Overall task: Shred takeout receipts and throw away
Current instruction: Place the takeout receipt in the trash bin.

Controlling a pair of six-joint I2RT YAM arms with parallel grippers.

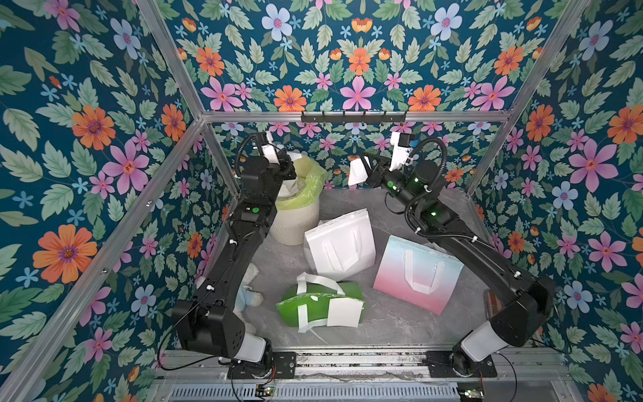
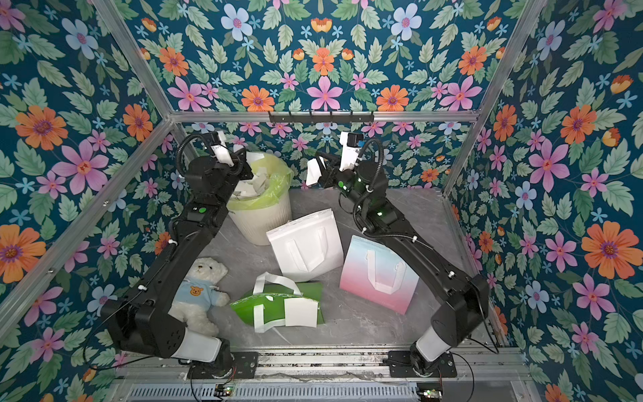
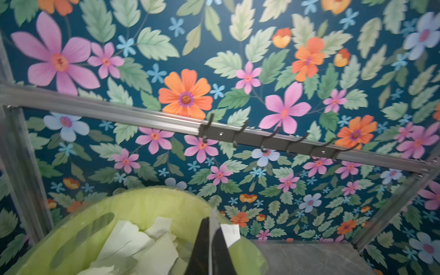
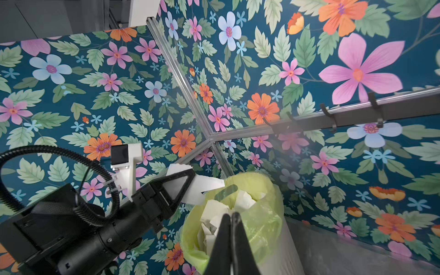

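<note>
Far-left corner of tabletop [image 1: 400,323]: bin [image 1: 295,229], torn paper [image 2: 250,188] inside. Left gripper [image 4: 194,177] above its rim, clamped on receipt scrap [image 4: 209,184]. Far edge, open air beside bin: right gripper [image 1: 363,165], pinched shut on receipt piece [image 1: 355,174]. Near front edge: receipt sheet [image 1: 344,313] flat on green bag [image 1: 313,306].

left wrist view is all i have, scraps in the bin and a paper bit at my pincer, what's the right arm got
observer: The right pincer is shut on a white paper piece, raised beside the trash bin.
operator: any whole receipts to go
observer: Yes, one intact receipt lies flat on the green bag.
operator: anything close to my arm lower down
observer: A white teddy bear lies on the table, partly hidden under the left arm.
</note>
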